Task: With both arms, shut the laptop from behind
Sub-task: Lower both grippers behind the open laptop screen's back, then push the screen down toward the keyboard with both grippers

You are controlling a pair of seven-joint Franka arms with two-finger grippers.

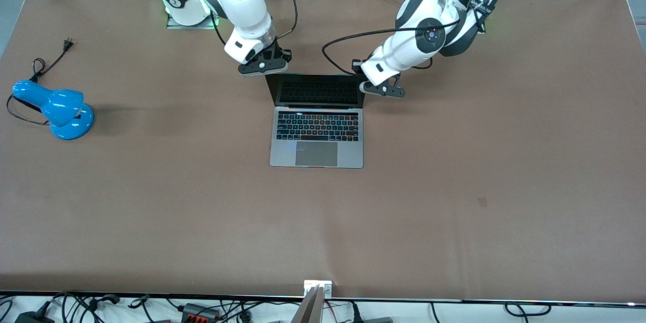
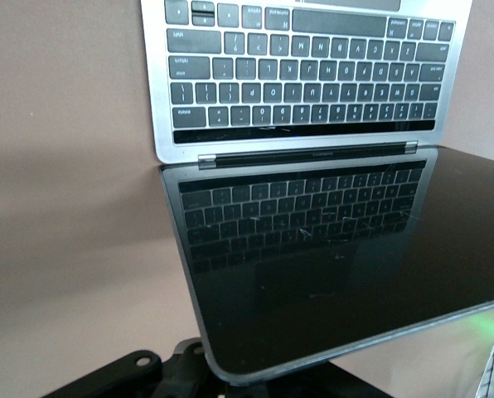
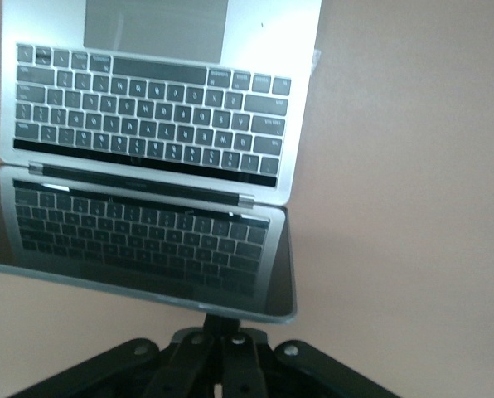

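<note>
Partly hidden: both hands' fingers under laptop point(image 1: 317, 121) lid edge; right gripper shut, left grip state unclear.

A robotics lab: two bench-mounted arms point(image 1: 242, 5) over a brown table point(image 1: 454, 186).

The laptop point(image 1: 317, 133) is slim and silver-grey, with a black keyboard and a large grey trackpad. It stands open near the middle of the table, closer to the edge where the robot bases stand than to the front camera's edge. Its base lies flat, with the trackpad toward the front camera. The dark screen point(image 2: 330, 249) is raised and tilted, and it reflects the keys.
</note>
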